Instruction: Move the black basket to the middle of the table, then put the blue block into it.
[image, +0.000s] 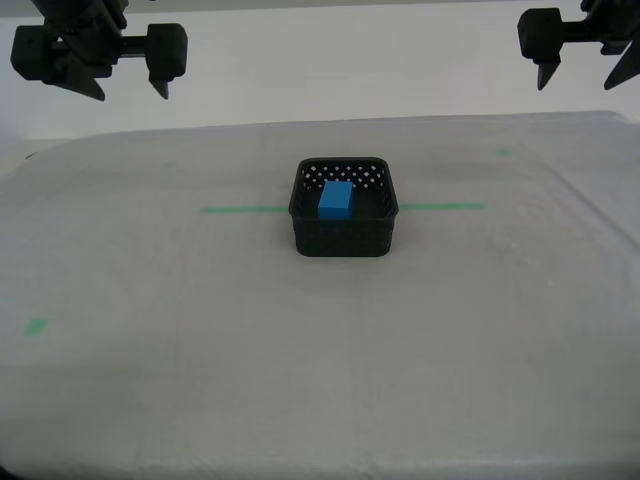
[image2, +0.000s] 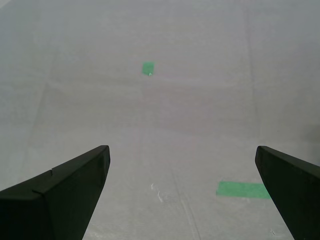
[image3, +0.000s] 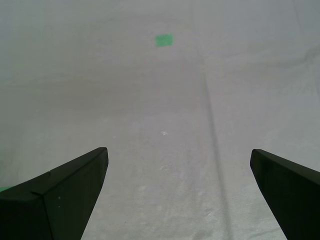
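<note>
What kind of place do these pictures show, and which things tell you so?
Probably a robot test bench, not a home. A wide table under pale grey-white cloth carries a thin green tape line and small green marks, and the only props are a small black perforated plastic basket and a bright-blue block.

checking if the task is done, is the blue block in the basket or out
In. The blue block lies inside the black basket, walls on all sides, in the exterior view; neither gripper touches it.

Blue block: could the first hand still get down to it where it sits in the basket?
Probably yes. The blue block lies uncovered in the open-topped black basket, and my first hand is open over bare table, holding nothing. Only the basket's low walls crowd a grasp.
</note>
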